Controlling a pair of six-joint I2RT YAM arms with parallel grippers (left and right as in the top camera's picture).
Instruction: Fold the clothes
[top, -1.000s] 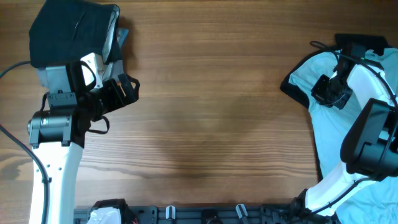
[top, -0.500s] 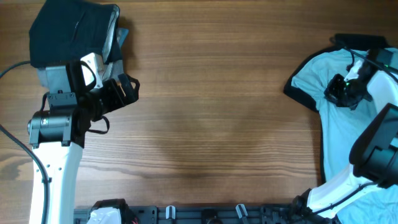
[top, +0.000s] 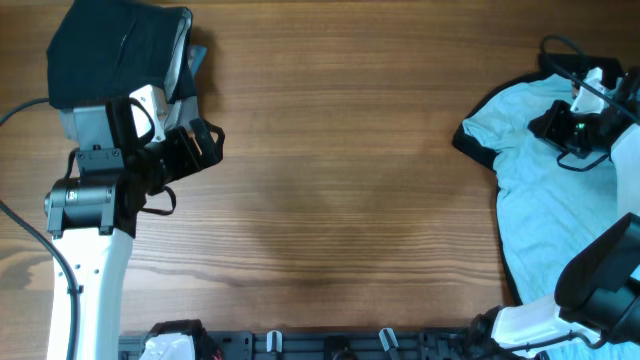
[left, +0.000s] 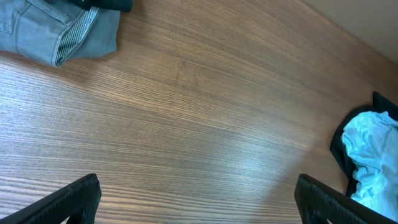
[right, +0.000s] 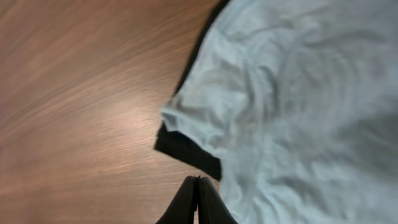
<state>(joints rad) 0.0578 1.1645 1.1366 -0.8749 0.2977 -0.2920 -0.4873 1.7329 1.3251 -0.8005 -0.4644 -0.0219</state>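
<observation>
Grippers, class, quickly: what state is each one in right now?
Left gripper: open, holding nothing.
Right gripper: closed, nothing seen between its fingers, above the light blue t-shirt.

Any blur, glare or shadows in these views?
Right wrist: soft, smeared blur across the t-shirt and the wood grain. Left wrist: sharp, with a pale sheen on the table. Overhead: sharp, even light, with a faint darker patch mid-table.

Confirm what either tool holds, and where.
Nothing visibly held: left tool open over the table; right tool shut over the light blue t-shirt, no fabric pinched.
</observation>
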